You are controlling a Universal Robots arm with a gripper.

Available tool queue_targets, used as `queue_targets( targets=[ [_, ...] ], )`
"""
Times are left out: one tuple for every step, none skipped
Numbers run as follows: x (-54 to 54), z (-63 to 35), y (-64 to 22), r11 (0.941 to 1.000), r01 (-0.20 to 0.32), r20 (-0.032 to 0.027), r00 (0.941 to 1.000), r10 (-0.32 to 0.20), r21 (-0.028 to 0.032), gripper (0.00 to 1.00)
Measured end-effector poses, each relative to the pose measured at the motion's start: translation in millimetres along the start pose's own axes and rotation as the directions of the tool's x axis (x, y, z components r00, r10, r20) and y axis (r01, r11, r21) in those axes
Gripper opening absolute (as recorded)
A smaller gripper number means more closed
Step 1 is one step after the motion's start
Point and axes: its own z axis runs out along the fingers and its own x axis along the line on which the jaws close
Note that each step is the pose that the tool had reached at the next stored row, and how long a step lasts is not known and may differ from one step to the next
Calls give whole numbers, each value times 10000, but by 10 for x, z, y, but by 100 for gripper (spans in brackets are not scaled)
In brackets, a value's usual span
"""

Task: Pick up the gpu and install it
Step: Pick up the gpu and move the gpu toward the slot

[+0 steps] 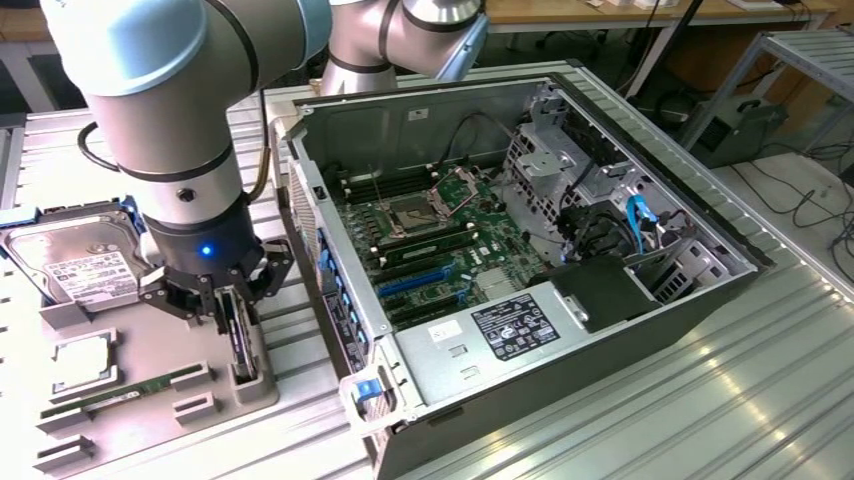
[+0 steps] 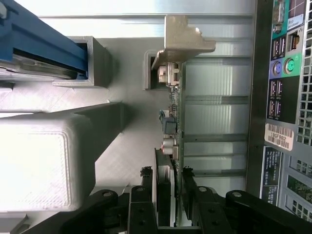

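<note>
The gpu (image 1: 242,350) stands on edge in the grey tray (image 1: 147,425), the gripper (image 2: 168,187) clamped across it; best lifted straight up, no tilting

Tool (image 2: 166,172) closed on the gpu (image 2: 169,127), one black finger (image 2: 146,195) against each face. Card seen edge-on, its silver bracket (image 2: 183,36) at the far end by a slot of the grey printed holder (image 2: 131,97). Computer case rear port panel (image 2: 282,97) beside.
</note>
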Motion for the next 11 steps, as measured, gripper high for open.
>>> queue_targets(
  targets=[
    [0,1,-1,10000,0,0,10000,0,5,36],
    [0,3,-4,10000,-1,1,10000,1,7,36],
    [0,4,-9,10000,-1,1,10000,1,11,36],
    [0,4,-11,10000,-2,1,10000,2,13,36],
    [0,5,-14,10000,-3,1,10000,3,17,36],
    [0,5,-15,10000,-2,1,10000,2,20,36],
    [0,5,-16,10000,-1,1,10000,1,21,36],
    [0,6,-17,10000,-1,1,10000,1,23,36],
    [0,6,-17,10000,-1,1,10000,1,26,36],
    [0,6,-17,10000,-1,0,10000,1,28,36],
    [0,7,-17,10000,-1,0,10000,1,29,36]
  ],
)
